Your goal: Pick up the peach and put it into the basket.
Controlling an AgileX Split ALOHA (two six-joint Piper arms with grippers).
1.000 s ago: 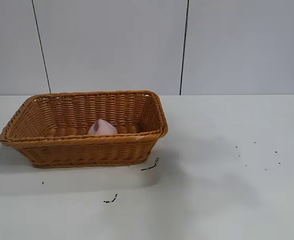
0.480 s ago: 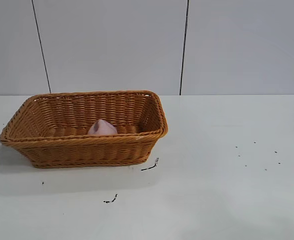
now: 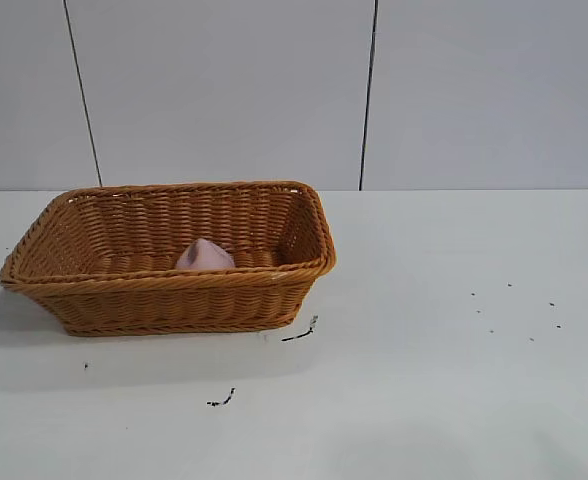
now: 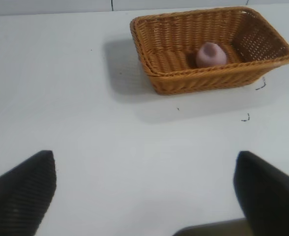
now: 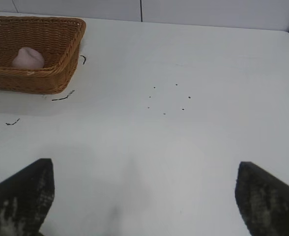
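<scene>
The pale pink peach (image 3: 205, 255) lies inside the orange-brown wicker basket (image 3: 164, 300) at the table's left. It also shows in the left wrist view (image 4: 211, 54) within the basket (image 4: 203, 78), and in the right wrist view (image 5: 28, 58) within the basket (image 5: 31, 81). Neither arm shows in the exterior view. My left gripper (image 4: 144, 189) is open and empty, well back from the basket over bare table. My right gripper (image 5: 144, 194) is open and empty, also far from the basket.
Small dark scraps lie on the white table in front of the basket (image 3: 301, 331) (image 3: 221, 400), and fine specks lie at the right (image 3: 514, 310). A grey panelled wall stands behind.
A faint shadow on the table right of the basket has faded away. The peach and basket have not moved.
</scene>
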